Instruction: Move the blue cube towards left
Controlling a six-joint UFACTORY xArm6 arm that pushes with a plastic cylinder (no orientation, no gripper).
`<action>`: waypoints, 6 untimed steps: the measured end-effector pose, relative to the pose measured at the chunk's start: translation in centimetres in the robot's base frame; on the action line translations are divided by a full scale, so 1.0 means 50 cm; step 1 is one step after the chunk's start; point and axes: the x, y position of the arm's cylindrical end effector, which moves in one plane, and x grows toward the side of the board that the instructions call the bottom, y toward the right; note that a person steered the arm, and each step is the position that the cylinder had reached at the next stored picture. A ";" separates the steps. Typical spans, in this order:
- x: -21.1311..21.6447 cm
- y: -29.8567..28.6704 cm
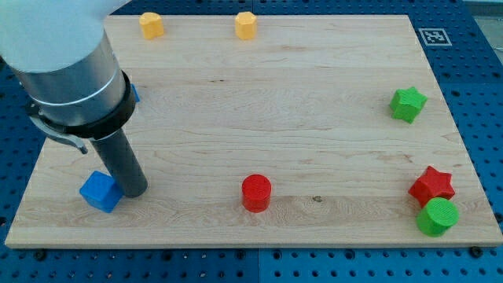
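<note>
At the view's bottom left, the blue cube (100,191) sits on the wooden tabletop (259,102), near its lower edge. My tip (134,191) rests just beside the cube's right side, seemingly touching it, though the contact is hard to confirm. There is no pincer, only the rod. Along the bottom, the red cylinder (256,192) stands mid-board, and the green cylinder (437,216) touches the red star (431,185) at right. Farther up sits the green star (408,104). At the top are two yellow blocks (152,24) (246,25). Another blue piece (134,94) peeks from behind the arm.
</note>
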 end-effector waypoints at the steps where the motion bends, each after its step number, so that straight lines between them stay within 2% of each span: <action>1: 0.000 -0.018; 6: -0.019 -0.054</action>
